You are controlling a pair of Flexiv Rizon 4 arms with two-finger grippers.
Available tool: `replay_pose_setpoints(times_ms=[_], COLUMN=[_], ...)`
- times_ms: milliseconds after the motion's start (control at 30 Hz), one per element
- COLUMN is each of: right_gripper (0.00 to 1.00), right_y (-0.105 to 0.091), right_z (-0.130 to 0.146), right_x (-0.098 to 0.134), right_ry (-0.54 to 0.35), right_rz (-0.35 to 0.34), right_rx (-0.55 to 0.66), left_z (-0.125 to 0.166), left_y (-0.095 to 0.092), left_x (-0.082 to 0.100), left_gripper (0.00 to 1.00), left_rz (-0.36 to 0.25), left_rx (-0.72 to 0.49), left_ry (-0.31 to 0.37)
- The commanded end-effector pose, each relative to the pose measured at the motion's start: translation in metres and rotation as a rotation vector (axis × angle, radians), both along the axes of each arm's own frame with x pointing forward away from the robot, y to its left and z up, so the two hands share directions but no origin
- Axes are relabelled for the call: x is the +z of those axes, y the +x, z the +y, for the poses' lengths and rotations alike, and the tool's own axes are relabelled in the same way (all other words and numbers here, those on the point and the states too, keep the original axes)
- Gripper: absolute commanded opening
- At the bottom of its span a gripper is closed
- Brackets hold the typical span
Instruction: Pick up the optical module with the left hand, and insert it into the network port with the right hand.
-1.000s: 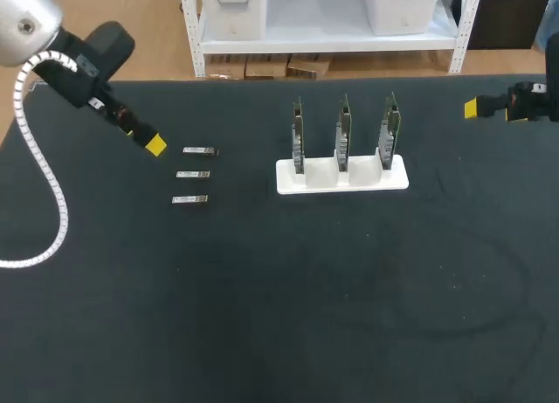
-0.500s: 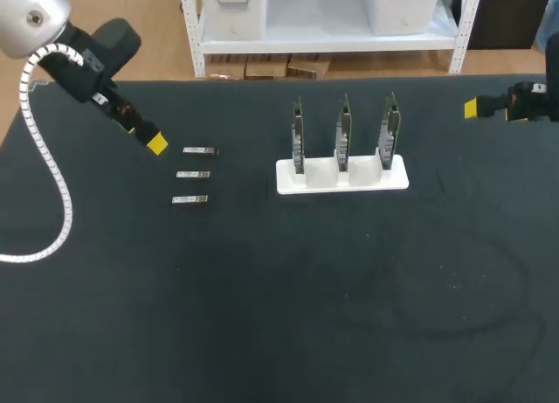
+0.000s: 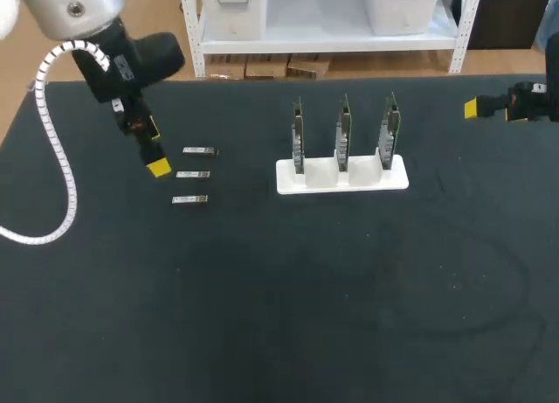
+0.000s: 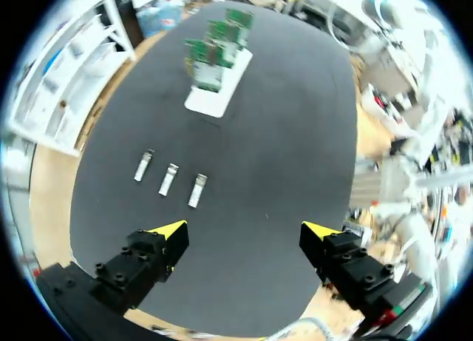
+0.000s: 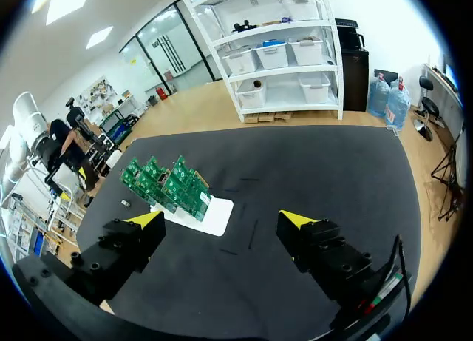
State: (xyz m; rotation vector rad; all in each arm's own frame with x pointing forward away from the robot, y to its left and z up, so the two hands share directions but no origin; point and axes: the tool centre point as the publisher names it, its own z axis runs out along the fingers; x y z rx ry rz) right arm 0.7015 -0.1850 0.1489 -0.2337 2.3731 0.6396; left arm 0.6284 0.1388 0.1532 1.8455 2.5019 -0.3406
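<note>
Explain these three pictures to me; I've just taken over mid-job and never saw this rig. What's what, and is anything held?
It is a robot with two arms at a black table. The wide picture looks down from above and behind it: the left arm comes in at the left, the right arm at the right. The two round pictures come from cameras on the wrists, each looking out along its claw's two yellow-tipped fingers: the left claw and the right claw. On the table lie three small modules in a column, close to the left claw, and a white stand holding three upright boards. Both claws are open and hold nothing.
</note>
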Motion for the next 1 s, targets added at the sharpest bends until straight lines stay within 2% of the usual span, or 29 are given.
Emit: replay_pose_setpoints(times_ms=[33,100,233,300,433,600,667,733,1000], right_gripper=[1.00,1.00,1.00,1.00,1.00,1.00,1.00,1.00,1.00], right_y=[-0.002,-0.002,-0.002,-0.002,-0.002,-0.002,-0.002,-0.002,-0.002], right_z=[0.000,0.000,0.000,0.000,0.000,0.000,0.000,0.000,0.000], right_x=[0.001,0.001,0.001,0.001,0.001,0.001,0.001,0.001,0.001], right_ry=[-0.004,-0.004,-0.004,-0.004,-0.004,-0.004,-0.004,-0.004,-0.004], right_rz=[0.000,0.000,0.000,0.000,0.000,0.000,0.000,0.000,0.000], right_rx=[-0.004,-0.004,-0.004,-0.004,-0.004,-0.004,-0.004,-0.004,-0.004], left_z=[0.006,0.012,0.018,0.019,0.015,0.002,-0.005,-0.007,-0.007], left_y=[0.003,0.002,0.001,0.001,0.003,0.005,0.005,0.007,0.007], left_x=[-0.008,-0.012,-0.024,-0.030,-0.047,-0.056,-0.062,-0.068,-0.068], left_gripper=[1.00,1.00,1.00,1.00,1.00,1.00,1.00,1.00,1.00], left_rz=[0.038,0.030,-0.032,-0.055,-0.042,-0.032,-0.015,0.024,0.024], left_rx=[-0.065,-0.044,0.001,0.005,0.008,-0.023,-0.051,-0.012,-0.012], left_ry=[0.039,0.043,0.086,0.071,0.040,0.005,-0.034,-0.014,-0.014])
